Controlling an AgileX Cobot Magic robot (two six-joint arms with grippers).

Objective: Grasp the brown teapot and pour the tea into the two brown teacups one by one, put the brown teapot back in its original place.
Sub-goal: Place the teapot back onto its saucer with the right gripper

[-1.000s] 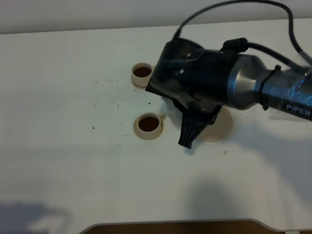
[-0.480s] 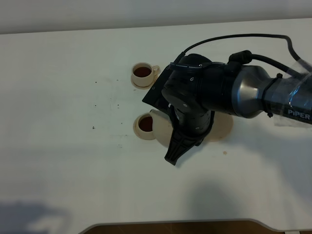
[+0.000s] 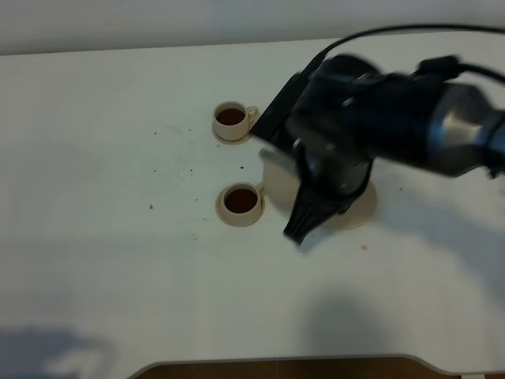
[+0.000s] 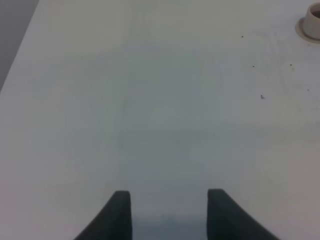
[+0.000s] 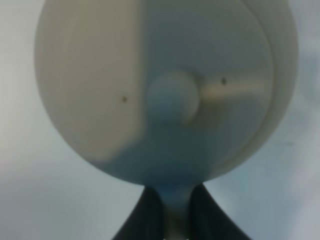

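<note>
Apparently both teacups (image 3: 236, 161) hold tea already, and the right gripper (image 5: 172, 212), clamped on the teapot (image 5: 165, 90) handle, must only set it on the saucer (image 3: 359, 207) just right of the teacups.

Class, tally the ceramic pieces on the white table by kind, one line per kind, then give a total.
Teapot: 1, held by the right gripper
Teacups: 2, far cup and near cup, both with dark tea
Small cup saucers: 2, far and near
Large saucer: 1
Total: 6

A bare lab-style test bench: plain white table (image 3: 95, 276) against a blank pale wall (image 3: 118, 20)
</note>
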